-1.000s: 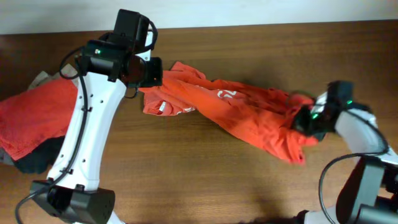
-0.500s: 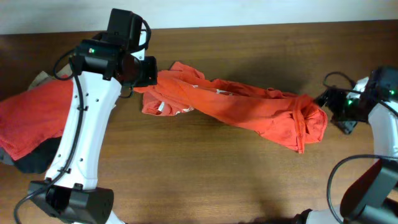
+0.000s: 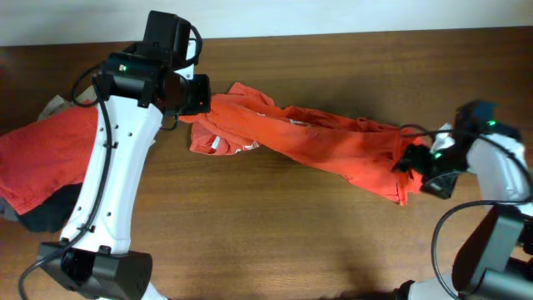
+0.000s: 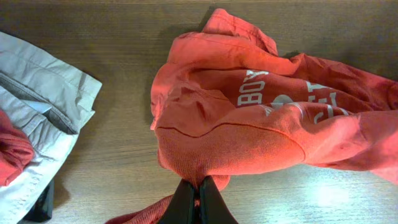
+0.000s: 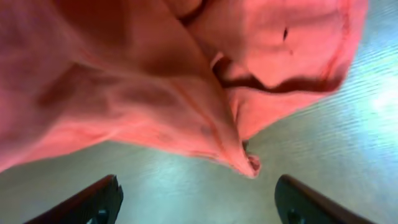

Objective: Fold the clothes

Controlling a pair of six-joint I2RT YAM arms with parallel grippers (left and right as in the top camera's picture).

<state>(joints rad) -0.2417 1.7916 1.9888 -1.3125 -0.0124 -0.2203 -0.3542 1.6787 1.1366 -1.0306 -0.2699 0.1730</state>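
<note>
Left gripper (image 4: 199, 198) clenched on shirt (image 3: 325, 142) edge, upper left; right gripper (image 5: 196, 199) released, jaws spread at shirt's right end.

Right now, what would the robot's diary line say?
left gripper: shut on orange-red T-shirt | right gripper: open at its other end | shirt: bunched on table, unfolded

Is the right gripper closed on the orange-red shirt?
No, the right gripper stands open, its fingers wide apart and not clamped on the orange-red shirt.
</note>
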